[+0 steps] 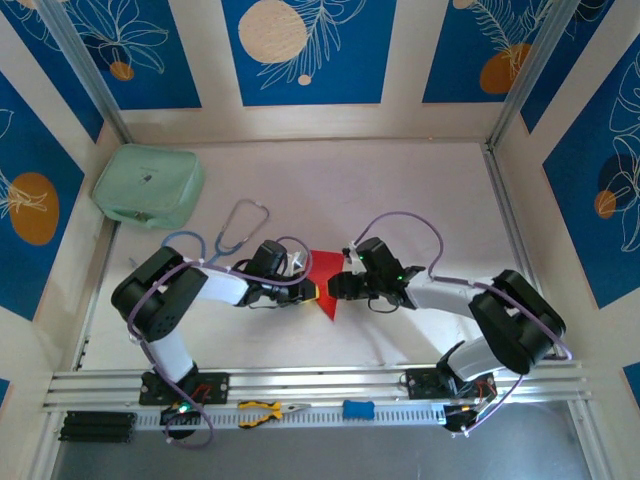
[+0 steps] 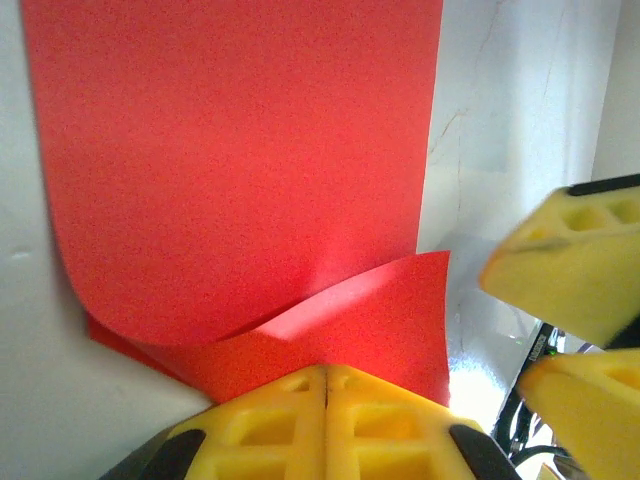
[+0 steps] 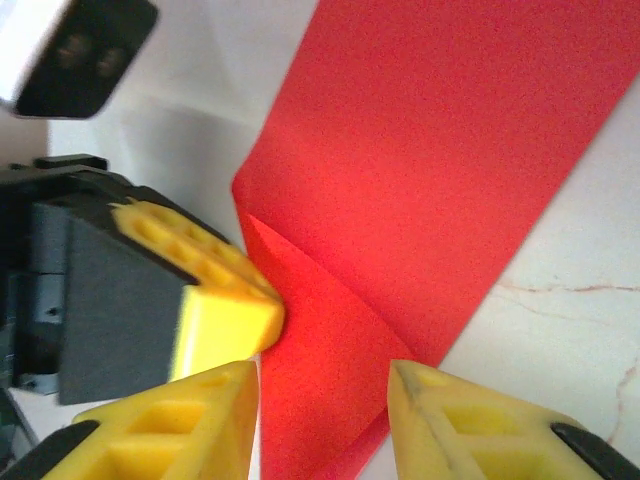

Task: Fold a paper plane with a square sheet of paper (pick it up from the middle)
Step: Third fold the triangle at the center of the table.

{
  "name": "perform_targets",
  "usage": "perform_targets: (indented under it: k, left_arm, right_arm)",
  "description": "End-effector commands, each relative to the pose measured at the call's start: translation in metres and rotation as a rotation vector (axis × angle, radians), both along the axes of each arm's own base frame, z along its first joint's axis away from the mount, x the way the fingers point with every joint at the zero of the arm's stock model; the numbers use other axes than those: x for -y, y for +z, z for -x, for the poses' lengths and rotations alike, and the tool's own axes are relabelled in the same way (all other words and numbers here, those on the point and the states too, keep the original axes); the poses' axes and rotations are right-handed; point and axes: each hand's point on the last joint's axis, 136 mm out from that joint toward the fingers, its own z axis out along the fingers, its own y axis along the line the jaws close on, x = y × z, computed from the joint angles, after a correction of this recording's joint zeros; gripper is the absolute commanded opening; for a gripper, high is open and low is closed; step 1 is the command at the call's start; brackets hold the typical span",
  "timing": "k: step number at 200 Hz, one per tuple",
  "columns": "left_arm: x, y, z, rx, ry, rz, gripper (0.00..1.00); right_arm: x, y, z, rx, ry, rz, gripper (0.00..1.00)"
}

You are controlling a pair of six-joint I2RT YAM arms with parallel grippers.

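The square sheet of paper is bright red and lies partly folded at the table's middle, between my two grippers. In the left wrist view the sheet of paper spreads flat ahead, with one flap lifted and curling back to my left gripper, whose jaws are shut on the flap's edge. My right gripper is open, its yellow fingers either side of the folded flap of the paper and not touching it. The left gripper presses the flap's edge from the left. From above, the left gripper and right gripper nearly meet.
A mint-green pouch sits at the back left, with a stethoscope in front of it by the left arm. Yellow-handled pliers and a small blue object lie on the front rail. Walls close in on three sides.
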Motion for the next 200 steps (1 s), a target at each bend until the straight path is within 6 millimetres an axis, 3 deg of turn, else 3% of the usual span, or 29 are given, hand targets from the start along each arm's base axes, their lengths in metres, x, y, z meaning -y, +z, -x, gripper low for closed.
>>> perform_targets:
  k: [1,13,28,63,143,200]
  left_arm:
    - [-0.008,-0.019,0.010,-0.042,-0.009,-0.066,0.02]
    - [-0.008,-0.019,0.010,-0.042,-0.009,-0.065,0.02]
    - [-0.007,-0.020,0.009,-0.041,-0.010,-0.065,0.02]
    - [-0.007,-0.021,0.008,-0.042,-0.008,-0.066,0.02]
    - [-0.007,-0.022,0.009,-0.046,-0.015,-0.067,0.02]
    - [-0.006,-0.021,0.008,-0.045,-0.017,-0.069,0.01]
  right_arm:
    - [-0.002,0.009,0.013,-0.047,0.007,-0.029,0.39]
    - [-0.011,0.018,0.020,-0.053,0.039,-0.077,0.33]
    - [-0.026,0.027,0.029,-0.069,0.088,-0.124,0.19]
    - [-0.039,0.014,0.039,-0.121,0.105,-0.085,0.02]
    - [-0.051,-0.012,0.044,-0.189,0.127,0.014,0.00]
    - [-0.041,-0.030,0.050,-0.223,0.107,0.070,0.00]
